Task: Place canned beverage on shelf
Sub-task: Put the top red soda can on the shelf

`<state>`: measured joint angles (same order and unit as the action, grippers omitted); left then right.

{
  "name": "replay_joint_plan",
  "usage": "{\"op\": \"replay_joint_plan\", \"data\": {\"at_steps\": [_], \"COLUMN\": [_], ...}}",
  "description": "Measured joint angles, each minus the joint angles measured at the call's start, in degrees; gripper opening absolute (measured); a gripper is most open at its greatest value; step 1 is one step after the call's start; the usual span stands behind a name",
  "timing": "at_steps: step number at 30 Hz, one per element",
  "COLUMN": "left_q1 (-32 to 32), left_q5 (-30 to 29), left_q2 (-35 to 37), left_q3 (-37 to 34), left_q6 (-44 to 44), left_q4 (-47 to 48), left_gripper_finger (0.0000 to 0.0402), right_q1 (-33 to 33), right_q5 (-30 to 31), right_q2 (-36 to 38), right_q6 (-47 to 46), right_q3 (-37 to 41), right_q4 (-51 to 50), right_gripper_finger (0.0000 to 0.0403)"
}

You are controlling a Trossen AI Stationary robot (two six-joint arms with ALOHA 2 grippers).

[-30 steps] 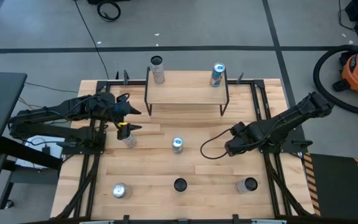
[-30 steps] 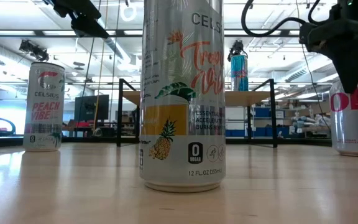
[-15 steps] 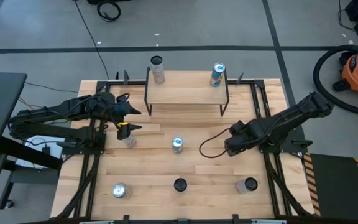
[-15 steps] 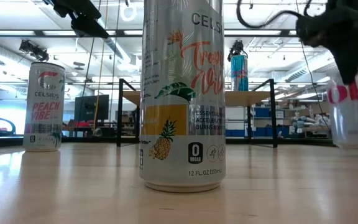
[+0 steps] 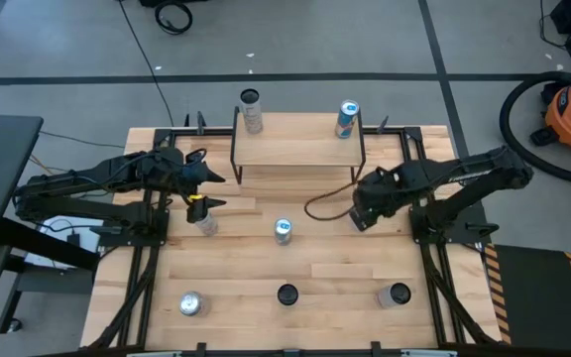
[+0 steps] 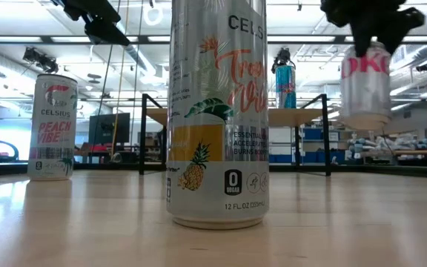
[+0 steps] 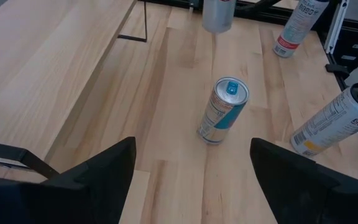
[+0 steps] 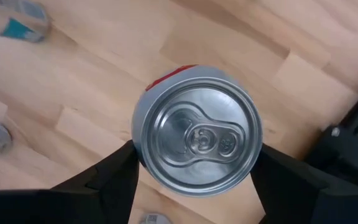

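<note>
The right end effector (image 8: pixel 194 171) grips a can (image 8: pixel 196 138), lifted clear of the tabletop (image 5: pixel 335 273); next, carry it to the shelf (image 5: pixel 295 149). The left end effector (image 7: pixel 191 165) waits open.

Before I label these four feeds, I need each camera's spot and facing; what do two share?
High: overhead, straight down; both arms, shelf.
Low: tabletop height, level; Celsius can up close.
Left wrist: past its open fingers; blue-topped can.
Right wrist: down on the Coke can, fingers shut on it.
Low also shows the Coke can, lifted.
</note>
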<state>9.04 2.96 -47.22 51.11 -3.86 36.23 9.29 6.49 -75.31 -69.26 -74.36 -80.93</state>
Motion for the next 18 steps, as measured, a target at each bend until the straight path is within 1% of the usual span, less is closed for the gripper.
{"op": "replay_joint_plan", "data": {"at_steps": [7,13,18], "left_q1": [0.0,0.0,0.0], "left_q5": [0.0,0.0,0.0], "left_q2": [0.0,0.0,0.0], "left_q3": [0.0,0.0,0.0], "left_q6": [-0.9,-1.5,-1.5], "left_q4": [0.0,0.1,0.1], "left_gripper_finger": [0.0318,0.0318,0.0318], "right_q1": [-5.3,-9.4,-12.8], "right_q5": [-0.1,0.0,0.4], "right_q2": [-3.7,-9.3,-14.2], "right_q6": [10.3,20.4,28.0], "right_q3": [-6.9,-15.4,-23.8], "right_q4": [0.0,-0.1,-2.4], "right_gripper_finger": [0.0275,0.0275,0.0275]}}
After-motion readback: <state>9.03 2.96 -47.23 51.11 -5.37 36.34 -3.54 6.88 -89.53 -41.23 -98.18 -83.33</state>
